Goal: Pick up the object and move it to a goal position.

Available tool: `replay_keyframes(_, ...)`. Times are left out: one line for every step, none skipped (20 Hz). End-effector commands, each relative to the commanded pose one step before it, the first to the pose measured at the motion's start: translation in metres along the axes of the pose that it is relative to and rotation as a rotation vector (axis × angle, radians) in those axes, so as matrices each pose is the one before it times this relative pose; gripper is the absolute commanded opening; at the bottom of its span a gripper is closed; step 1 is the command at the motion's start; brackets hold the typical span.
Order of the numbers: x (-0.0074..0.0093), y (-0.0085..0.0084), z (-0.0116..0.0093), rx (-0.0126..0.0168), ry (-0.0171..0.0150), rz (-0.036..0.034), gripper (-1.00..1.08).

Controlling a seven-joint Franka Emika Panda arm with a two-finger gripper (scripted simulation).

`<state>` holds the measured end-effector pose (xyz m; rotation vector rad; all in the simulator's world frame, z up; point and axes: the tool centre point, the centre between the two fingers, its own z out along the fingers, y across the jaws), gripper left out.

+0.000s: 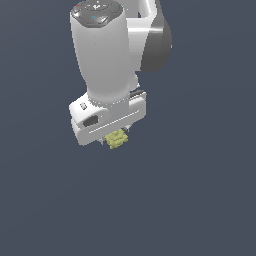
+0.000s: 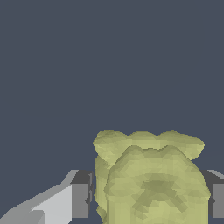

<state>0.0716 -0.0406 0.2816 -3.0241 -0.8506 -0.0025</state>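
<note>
The object [image 1: 117,139] is a small yellow-green lumpy block. It sits tucked under the white gripper [image 1: 118,138], between the fingers, which are mostly hidden behind the hand in the exterior view. In the wrist view the block [image 2: 151,179] sits between the two dark finger pads [image 2: 80,199], with a gap at the left one. The gripper [image 2: 148,199] is open around the block. The white arm rises above the hand in the exterior view.
A plain dark blue-grey background lies all around in both views. No other objects, edges or goal marker show.
</note>
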Motion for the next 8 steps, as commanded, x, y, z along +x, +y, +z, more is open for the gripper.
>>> replay_keyframes(0.00034,0.00389,-0.00982,0.00087,-0.00117,-0.00057,-1.0)
replay_keyframes(0.00016,0.00118,-0.00275,0.0,0.0,0.0,-1.0)
replay_keyframes(0.00015,0.00098,-0.00227,0.0,0.0,0.0,-1.0)
replay_keyframes(0.00013,0.00079,-0.00182,0.0,0.0,0.0,-1.0)
replay_keyframes(0.00006,0.00068,-0.00139,-0.00048,-0.00034,0.00037,-1.0)
replay_keyframes(0.00007,0.00043,-0.00098,0.0,0.0,0.0,-1.0)
replay_keyframes(0.00005,0.00026,-0.00059,0.0,0.0,0.0,-1.0)
replay_keyframes(0.00002,0.00009,-0.00019,0.0,0.0,0.0,-1.0)
